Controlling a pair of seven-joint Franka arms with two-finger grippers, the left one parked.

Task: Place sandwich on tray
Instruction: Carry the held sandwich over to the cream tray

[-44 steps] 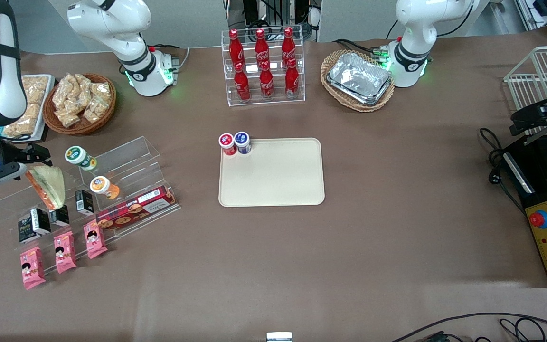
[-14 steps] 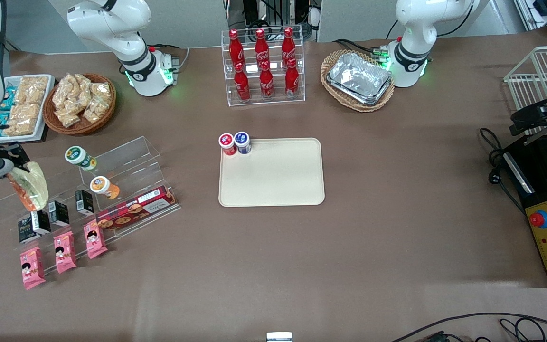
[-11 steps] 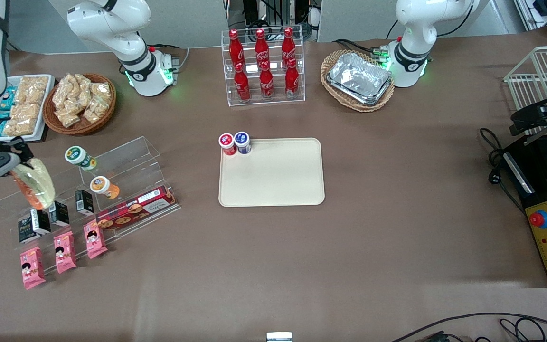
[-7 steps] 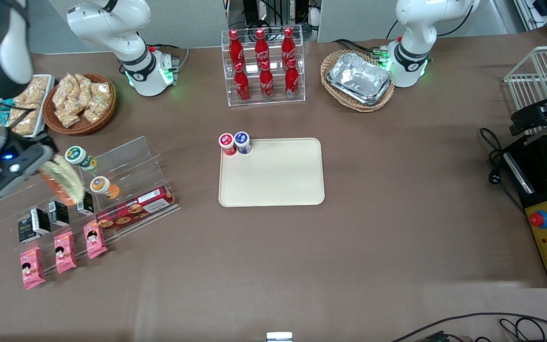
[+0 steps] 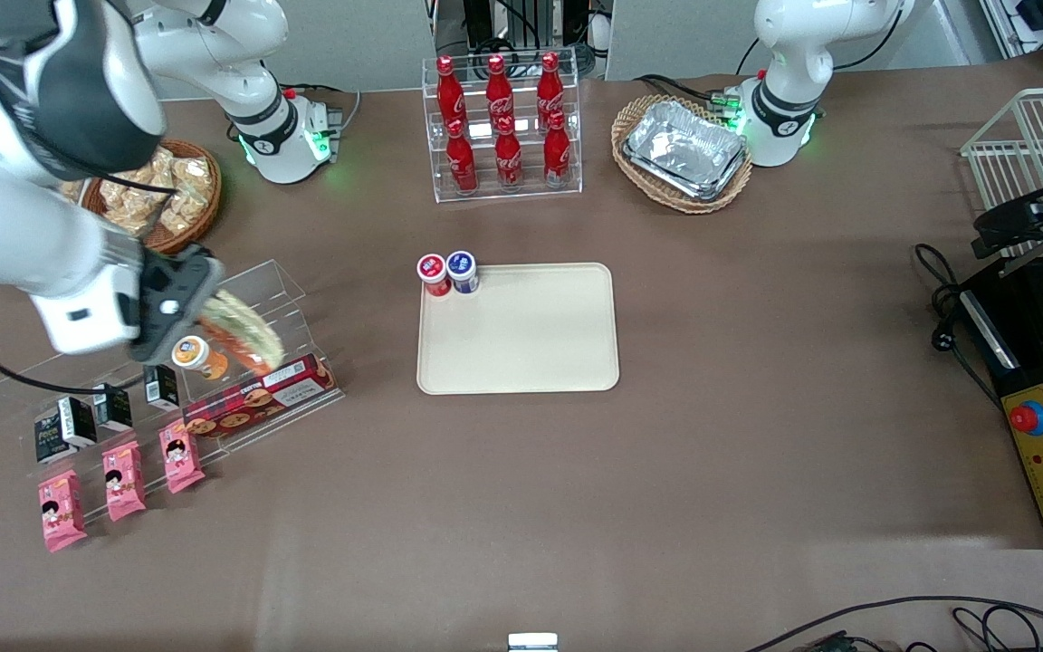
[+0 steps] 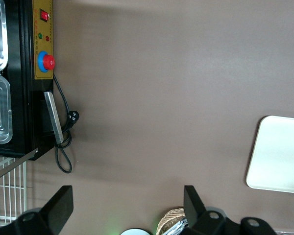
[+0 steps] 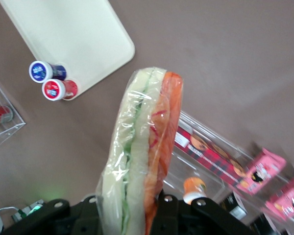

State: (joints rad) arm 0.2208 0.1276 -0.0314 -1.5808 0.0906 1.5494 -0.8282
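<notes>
Nearest the front camera I see three pink snack packets (image 5: 119, 480) on the front edge of the clear plastic shelf. Above the clear plastic shelf (image 5: 241, 299) my tool (image 5: 200, 312) grips the sandwich (image 5: 241, 335), a wrapped triangle with pale bread and orange and green filling, in the air. I think I am mid-carry. Next I must swing it toward the parked arm's end, over the big flat cream tray (image 5: 521, 344), then lower it. The right wrist view shows the filling stripes (image 7: 147, 161) close up; the front view does not.
</notes>
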